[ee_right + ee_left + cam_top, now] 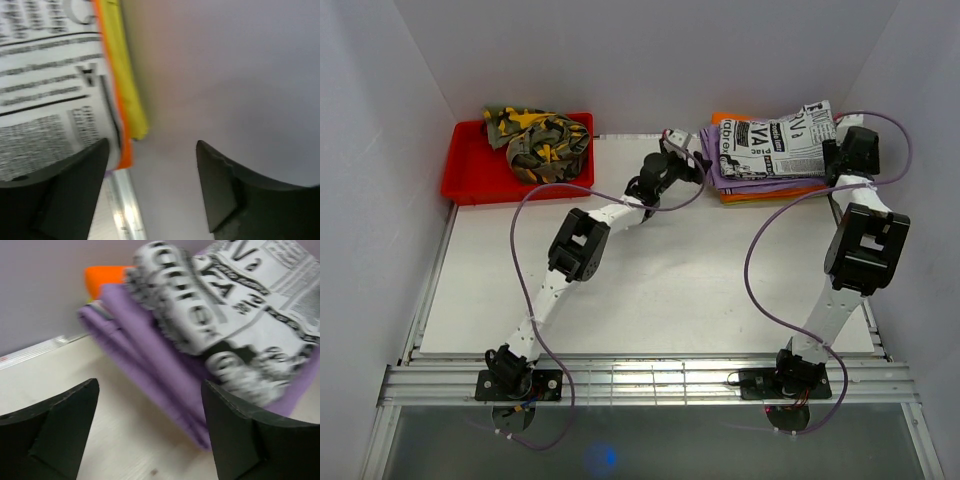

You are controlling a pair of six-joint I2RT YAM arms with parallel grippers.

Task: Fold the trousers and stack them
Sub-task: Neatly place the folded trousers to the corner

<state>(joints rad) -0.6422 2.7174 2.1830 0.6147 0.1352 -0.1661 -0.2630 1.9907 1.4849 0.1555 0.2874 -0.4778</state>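
On the far-right stack [760, 182], newspaper-print trousers [775, 135] lie folded, their lettering partly readable. The left fingers [67, 422] and right fingers [70, 187] gape apart, empty.

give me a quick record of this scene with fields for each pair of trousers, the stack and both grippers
newsprint trousers: folded, on top of the stack, far right of the table
stack below: purple cloth over orange cloth
camouflage trousers: bunched, unfolded, in the red tray, far left
left gripper: open, empty, at the stack's left side
right gripper: open, empty, at the stack's right side
not yet done: camouflage trousers folded and stacked
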